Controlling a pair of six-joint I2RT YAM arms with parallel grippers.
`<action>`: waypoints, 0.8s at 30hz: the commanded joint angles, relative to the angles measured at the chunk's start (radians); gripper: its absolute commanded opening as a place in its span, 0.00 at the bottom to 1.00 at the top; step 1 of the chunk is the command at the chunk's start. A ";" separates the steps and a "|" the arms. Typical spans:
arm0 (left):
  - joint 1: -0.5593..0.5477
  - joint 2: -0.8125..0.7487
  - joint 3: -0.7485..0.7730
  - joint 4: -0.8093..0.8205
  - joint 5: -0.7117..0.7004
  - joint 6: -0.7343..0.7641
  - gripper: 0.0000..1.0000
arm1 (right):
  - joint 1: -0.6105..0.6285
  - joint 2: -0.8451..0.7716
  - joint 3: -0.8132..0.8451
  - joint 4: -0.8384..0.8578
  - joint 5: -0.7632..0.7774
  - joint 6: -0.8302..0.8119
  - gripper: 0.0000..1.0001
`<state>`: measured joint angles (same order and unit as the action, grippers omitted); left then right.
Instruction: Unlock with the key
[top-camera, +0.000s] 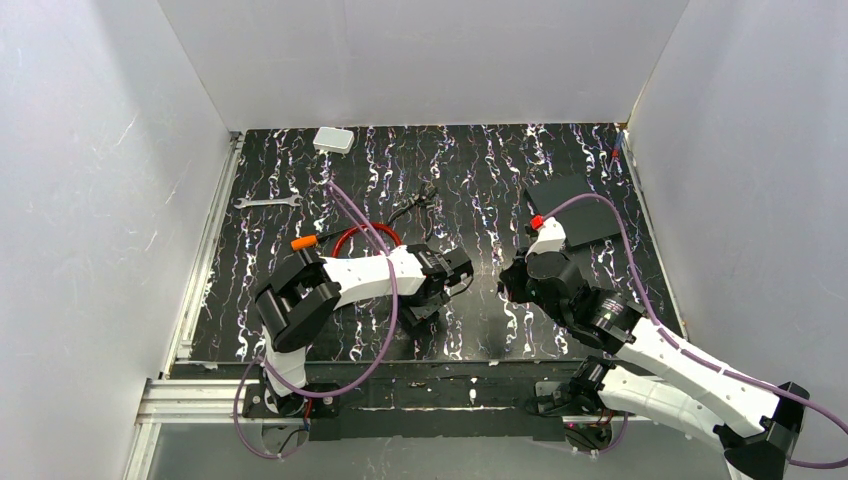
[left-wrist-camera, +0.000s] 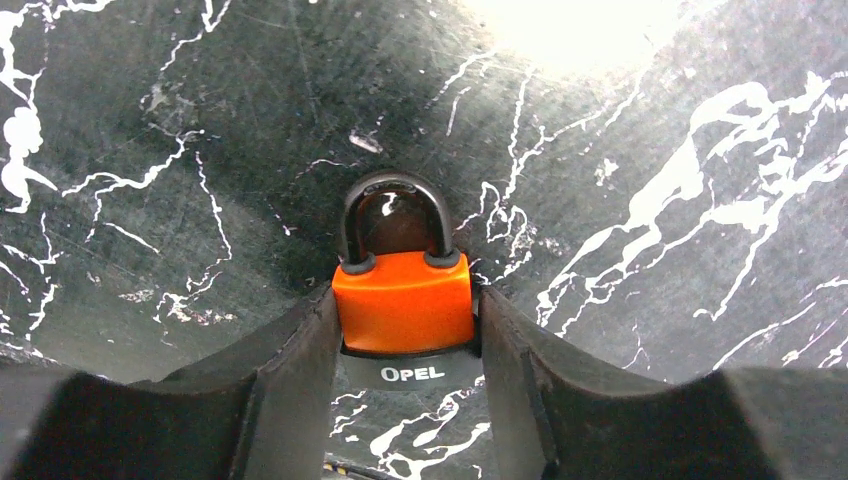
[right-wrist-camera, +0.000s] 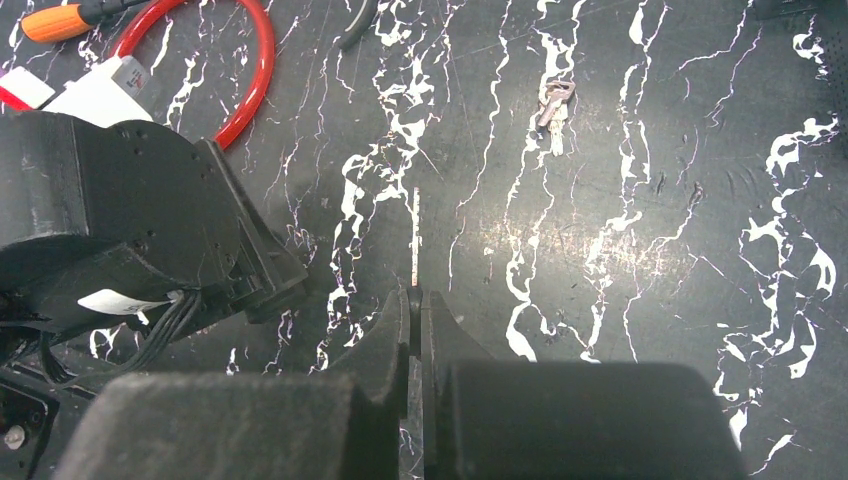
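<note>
- Your right gripper (right-wrist-camera: 415, 300) has its two black fingers (right-wrist-camera: 385, 340) pressed together, pinching the tiny key with a dark head and thin metal blade (right-wrist-camera: 415, 240). The blade sticks straight out past the fingertips, over the black marble-patterned table with white veins (top-camera: 500, 170).
- Your left gripper (left-wrist-camera: 405, 300) sits low on the table with a small orange padlock with a dark curved shackle (left-wrist-camera: 403, 300) between its fingers (left-wrist-camera: 300, 370). Both fingers look to be against the sides of the padlock body, though the contact on the right-hand side of the view is hard to judge.
- The padlock's shackle points away from the wrist and sits closed in the body. On the black band under the orange body you can read "OPEL" in white capitals.
- In the top view the two grippers face each other near the table's middle, close but apart.
- A second small pale metal key bunch (right-wrist-camera: 553, 105) lies loose on the table beyond the key tip.
- A red cable loop (right-wrist-camera: 250, 70) and an orange-handled tool (right-wrist-camera: 55, 20) lie behind your left arm.
- A white sticker (right-wrist-camera: 120, 300) on the left arm's black housing carries print too small to read.
</note>
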<state>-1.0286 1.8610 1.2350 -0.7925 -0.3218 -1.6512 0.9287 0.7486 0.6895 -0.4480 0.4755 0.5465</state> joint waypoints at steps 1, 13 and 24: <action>0.005 0.013 -0.027 0.059 -0.033 0.036 0.38 | -0.004 -0.004 0.008 0.007 0.011 0.013 0.01; 0.004 -0.138 -0.151 0.135 -0.065 0.126 0.04 | -0.003 -0.044 0.001 0.033 -0.064 0.004 0.01; 0.005 -0.523 -0.406 0.380 -0.091 0.348 0.00 | -0.003 -0.139 -0.074 0.169 -0.359 -0.012 0.01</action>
<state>-1.0283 1.4776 0.8745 -0.5060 -0.3553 -1.4036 0.9287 0.6266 0.6334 -0.3801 0.2665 0.5442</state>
